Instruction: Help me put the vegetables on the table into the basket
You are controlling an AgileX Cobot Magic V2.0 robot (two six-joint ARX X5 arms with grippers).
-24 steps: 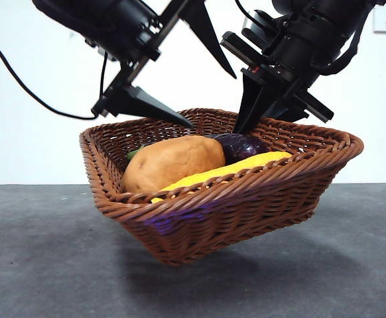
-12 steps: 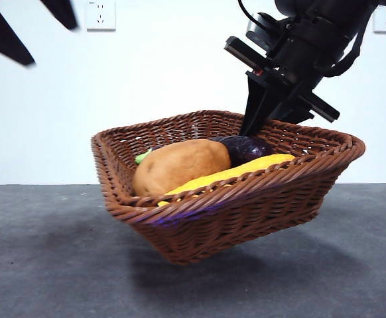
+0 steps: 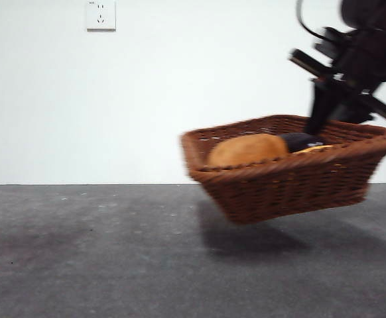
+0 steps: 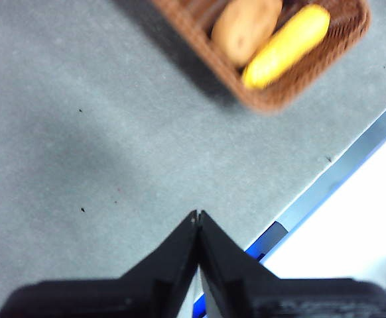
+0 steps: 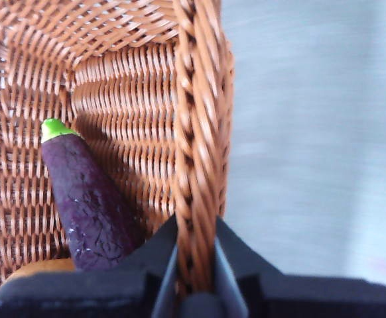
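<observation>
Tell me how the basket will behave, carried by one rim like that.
The basket probably stays stiff: it holds shape off the table, gripped only by the right gripper at its rim. It hangs tilted, so the potato, corn and eggplant may slide.

At the upper right of the front view the right gripper [image 3: 325, 116] is a blocky matte-black assembly with a flat crossbar, tapering black jaws and a thin black cable looping above it. In its own wrist view the right gripper [image 5: 194, 265] shows two smooth black wedge-shaped jaws rising from a wide black base. The left gripper [image 4: 197, 218] has two slim black jaws tapering to sharp tips from a broad black body.
</observation>
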